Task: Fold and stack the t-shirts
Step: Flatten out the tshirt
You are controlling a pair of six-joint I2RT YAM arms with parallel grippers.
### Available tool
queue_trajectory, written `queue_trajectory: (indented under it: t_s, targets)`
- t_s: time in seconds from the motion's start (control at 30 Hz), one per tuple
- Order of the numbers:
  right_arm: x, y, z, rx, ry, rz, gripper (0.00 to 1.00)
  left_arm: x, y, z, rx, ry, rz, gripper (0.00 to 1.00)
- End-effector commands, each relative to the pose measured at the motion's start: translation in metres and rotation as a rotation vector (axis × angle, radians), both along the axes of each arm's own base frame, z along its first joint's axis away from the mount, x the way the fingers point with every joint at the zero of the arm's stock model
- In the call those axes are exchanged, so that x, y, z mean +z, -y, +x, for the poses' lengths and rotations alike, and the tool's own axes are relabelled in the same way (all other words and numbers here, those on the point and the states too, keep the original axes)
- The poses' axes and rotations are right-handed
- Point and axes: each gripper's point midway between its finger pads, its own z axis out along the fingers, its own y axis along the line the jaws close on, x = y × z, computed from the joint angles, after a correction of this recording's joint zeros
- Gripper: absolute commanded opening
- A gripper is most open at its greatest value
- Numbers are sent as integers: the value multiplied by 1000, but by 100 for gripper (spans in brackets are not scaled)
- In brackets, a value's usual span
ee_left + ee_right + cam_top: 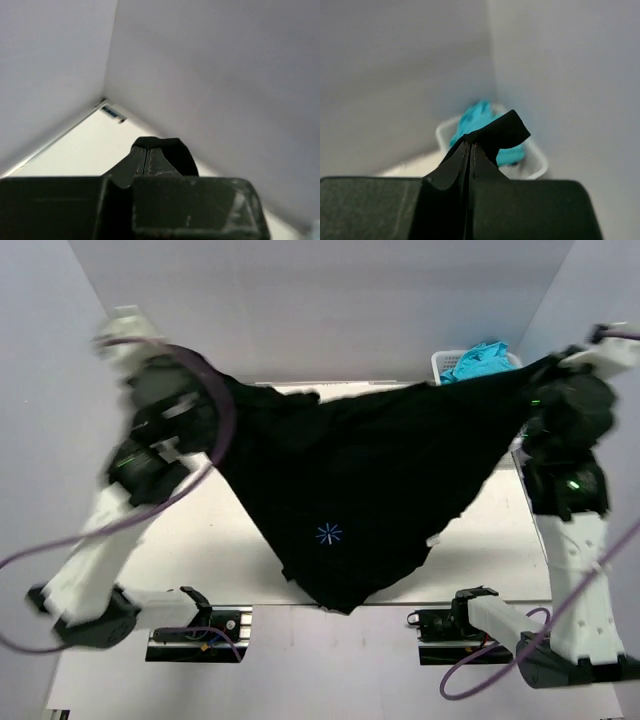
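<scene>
One white basket (440,362) holding a teal t-shirt (482,358) sits just beyond the right claw (470,149). Both arms are raised and spread wide, with the right claw and the left claw (146,154) each clamped on the black t-shirt (350,480), which hangs between them over the surface (190,540).

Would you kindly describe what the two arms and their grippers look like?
The left arm and right arm share white link shells and black joint housings. A purple cable loops off each. Green lights glow on the joints. The left gripper and right gripper are matte black.
</scene>
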Motion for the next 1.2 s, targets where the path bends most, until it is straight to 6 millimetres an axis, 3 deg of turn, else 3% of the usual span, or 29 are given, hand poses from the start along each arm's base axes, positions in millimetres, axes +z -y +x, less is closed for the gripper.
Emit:
queue_trajectory:
  t_s: [0.0, 0.07, 0.13, 0.17, 0.23, 0.27, 0.33, 0.4, 0.43, 0.47, 0.5, 0.53, 0.57, 0.6, 0.63, 0.67, 0.73, 0.77, 0.8, 0.83, 0.87, 0.9, 0.97, 1.0, 1.03, 1.07, 1.1, 1.13, 1.17]
  targets:
    - [-59, -45, 46, 230, -93, 60, 0, -65, 18, 53, 153, -189, 177, 0]
    - [-86, -59, 74, 275, -154, 81, 0, -95, 21, 73, 157, -223, 186, 0]
    - [-105, -65, 89, 293, -192, 102, 0, -124, 9, 95, 185, -274, 182, 0]
    - [-124, -69, 111, 291, -241, 111, 0, -137, 11, 108, 152, -279, 143, 0]
    - [-137, -76, 125, 310, -279, 114, 0, -164, -7, 126, 174, -355, 142, 0]
    - [-145, -79, 144, 310, -309, 105, 0, -189, -3, 147, 153, -407, 150, 0]
    - [-166, -79, 162, 289, -365, 94, 0, -212, -16, 168, 175, -454, 133, 0]
    - [-172, -82, 180, 281, -378, 74, 0, -244, -11, 199, 141, -522, 125, 0]
    - [-185, -82, 192, 276, -406, 65, 0, -255, -18, 209, 148, -543, 114, 0]
    - [-182, -82, 200, 275, -397, 58, 0, -265, -16, 221, 125, -561, 106, 0]
    - [-209, -87, 216, 277, -449, 51, 0, -263, -17, 232, 121, -548, 93, 0]
    - [-204, -87, 225, 276, -436, 48, 0, -288, -17, 246, 121, -592, 101, 0]
    - [-196, -89, 234, 275, -419, 50, 0, -283, -21, 259, 118, -571, 83, 0]
    - [-235, -92, 253, 270, -493, 45, 0, -288, -23, 267, 119, -574, 78, 0]
    - [-239, -92, 261, 263, -496, 46, 0, -295, -25, 276, 119, -579, 74, 0]
    - [-211, -92, 272, 252, -431, 48, 0, -321, -31, 287, 122, -620, 75, 2]
    - [-268, -93, 305, 229, -522, 42, 0, -322, -31, 308, 89, -587, 43, 11]
    - [-249, -96, 330, 224, -456, 45, 0, -329, -34, 315, 80, -593, 35, 13]
    - [-252, -97, 340, 217, -449, 45, 5, -340, -44, 330, 87, -585, 13, 17]
    - [-285, -99, 368, 214, -462, 33, 13, -349, -44, 335, 60, -606, -11, 25]
    - [-260, -104, 379, 233, -399, 10, 22, -337, -51, 346, 39, -573, -36, 76]
    - [-267, -108, 385, 249, -413, 4, 52, -346, -51, 349, 19, -583, -55, 100]
    - [-276, -121, 386, 272, -437, -14, 83, -353, -45, 349, -47, -603, -80, 100]
    - [-277, -129, 383, 309, -442, -20, 90, -351, -44, 346, -57, -604, -83, 100]
    - [-248, -133, 365, 327, -398, -24, 90, -329, -44, 338, -60, -572, -85, 100]
    - [-268, -137, 357, 354, -423, -28, 90, -338, -43, 331, -66, -594, -96, 100]
    - [-238, -141, 343, 376, -378, -33, 90, -332, -40, 326, -88, -593, -102, 100]
    - [-250, -143, 335, 384, -406, -31, 90, -330, -38, 319, -101, -604, -106, 100]
    - [-245, -147, 320, 403, -428, -33, 90, -320, -37, 304, -113, -622, -109, 100]
